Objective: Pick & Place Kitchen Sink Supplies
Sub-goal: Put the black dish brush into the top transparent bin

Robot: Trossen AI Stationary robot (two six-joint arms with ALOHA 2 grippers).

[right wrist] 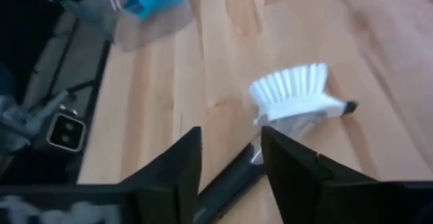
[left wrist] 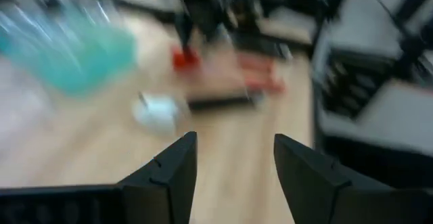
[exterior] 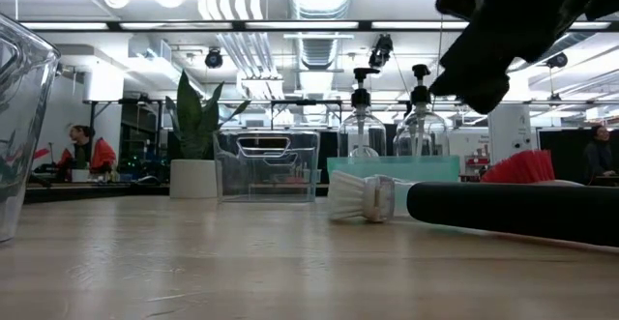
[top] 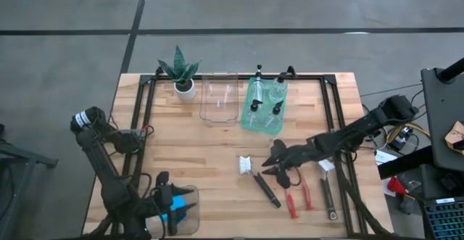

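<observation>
Table (top: pixel 210 153): pale wood planks, smooth, satin sheen. Bin (top: pixel 220 98) at 12 o'clock: clear glossy plastic. Tray (top: pixel 250 117): translucent green plastic. Brush (top: pixel 259 180): white plastic bristles, matt black handle. Bottles (top: pixel 268 95): clear, glossy.

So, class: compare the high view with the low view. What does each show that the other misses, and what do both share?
Only the high view shows the left gripper over a clear container holding a blue sponge. Only the low view shows people in the room behind. Both show the plant, the green bin of bottles, and the black-handled brush.
</observation>
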